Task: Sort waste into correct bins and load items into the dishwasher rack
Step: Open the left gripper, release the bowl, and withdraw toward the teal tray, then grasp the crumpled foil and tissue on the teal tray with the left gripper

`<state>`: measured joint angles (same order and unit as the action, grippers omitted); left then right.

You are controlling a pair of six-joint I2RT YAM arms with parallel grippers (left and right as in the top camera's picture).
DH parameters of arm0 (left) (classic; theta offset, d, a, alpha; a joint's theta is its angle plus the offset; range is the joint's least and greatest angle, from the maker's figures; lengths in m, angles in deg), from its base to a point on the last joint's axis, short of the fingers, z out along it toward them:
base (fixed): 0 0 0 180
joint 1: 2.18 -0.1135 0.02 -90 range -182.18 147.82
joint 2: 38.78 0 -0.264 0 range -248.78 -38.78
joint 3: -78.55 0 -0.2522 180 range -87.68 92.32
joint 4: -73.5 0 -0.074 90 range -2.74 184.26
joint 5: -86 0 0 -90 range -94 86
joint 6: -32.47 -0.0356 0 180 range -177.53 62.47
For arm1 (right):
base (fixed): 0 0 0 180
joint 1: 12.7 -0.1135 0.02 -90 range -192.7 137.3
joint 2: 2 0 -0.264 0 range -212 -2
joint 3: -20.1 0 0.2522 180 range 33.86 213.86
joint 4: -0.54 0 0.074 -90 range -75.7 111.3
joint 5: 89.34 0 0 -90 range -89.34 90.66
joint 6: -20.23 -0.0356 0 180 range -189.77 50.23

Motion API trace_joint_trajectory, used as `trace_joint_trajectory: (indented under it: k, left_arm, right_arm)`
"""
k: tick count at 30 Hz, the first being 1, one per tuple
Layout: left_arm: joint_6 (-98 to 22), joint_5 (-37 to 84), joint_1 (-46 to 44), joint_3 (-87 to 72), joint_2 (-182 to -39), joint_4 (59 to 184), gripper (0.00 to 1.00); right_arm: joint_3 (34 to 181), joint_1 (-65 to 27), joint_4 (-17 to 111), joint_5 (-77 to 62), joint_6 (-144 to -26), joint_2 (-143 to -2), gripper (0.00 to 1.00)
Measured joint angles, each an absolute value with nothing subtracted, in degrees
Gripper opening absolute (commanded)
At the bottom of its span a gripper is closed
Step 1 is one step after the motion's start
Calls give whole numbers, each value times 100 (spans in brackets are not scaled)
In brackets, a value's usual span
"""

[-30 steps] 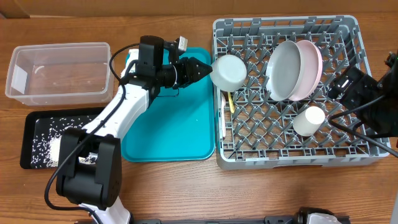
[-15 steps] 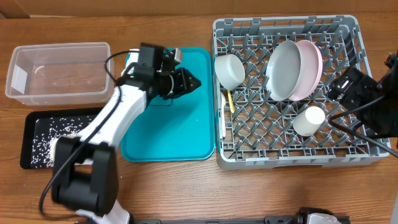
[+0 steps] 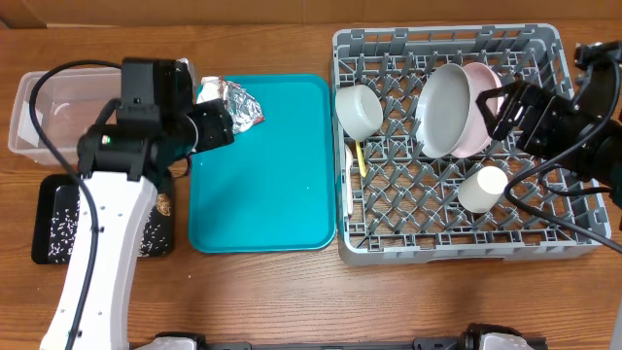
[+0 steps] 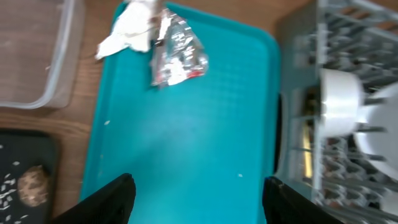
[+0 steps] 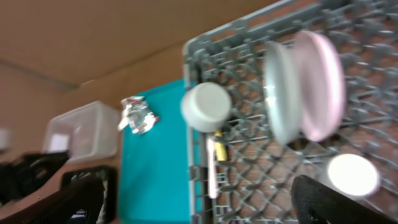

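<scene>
Wood-grain table (image 3: 292,292) (backdrop (image 5: 93,25) probably cardboard); left claw (image 4: 196,193) part open, right claw (image 5: 202,199) wide, both empty.

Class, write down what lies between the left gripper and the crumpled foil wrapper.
Only bare teal tray, as the left wrist view shows: the open left gripper hangs over it, the foil wrapper lies at its far end.

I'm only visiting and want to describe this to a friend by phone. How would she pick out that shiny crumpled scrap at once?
Find the big flat teal tray in the middle of the table. In its top left corner, as seen from overhead, lie two crumpled scraps side by side. The foil wrapper is the right-hand one, glinting silver with a touch of red, while the white napkin beside it is dull, plain paper.
</scene>
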<state>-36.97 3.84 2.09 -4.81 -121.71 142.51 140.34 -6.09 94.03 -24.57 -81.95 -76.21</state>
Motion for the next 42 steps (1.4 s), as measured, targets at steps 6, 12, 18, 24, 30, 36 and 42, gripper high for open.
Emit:
trace_joint_trajectory:
  k: [6, 12, 18, 24, 30, 36, 42]
  left_arm:
    - [-4086, 364, 196, -481, -12941, 13556, 75]
    - [-4276, 359, 196, -481, -14307, 12502, 74]
    - [-4359, 86, 196, -492, -15137, 11589, 79]
    - [-4458, -45, 196, -490, -15592, 10931, 37]
    - [-4434, 130, 196, -481, -15902, 11060, 4]
    - [-4440, 434, 196, 52, -15421, 12734, 4]
    - [-4451, -390, -1, 909, -13854, 13831, 4]
  right_arm:
    - [14034, -729, 9455, -2859, -7999, -7975, 100]
    - [14034, -729, 9578, -2855, -7970, -8307, 100]
    - [14034, -727, 9739, -2850, -7955, -8533, 100]
    - [14034, -727, 9792, -2850, -7951, -8662, 100]
    - [14034, -727, 10032, -2691, -7935, -8681, 100]
    - [14034, -727, 10268, -2562, -7922, -8681, 100]
    - [14034, -727, 10369, -2525, -7916, -8681, 100]
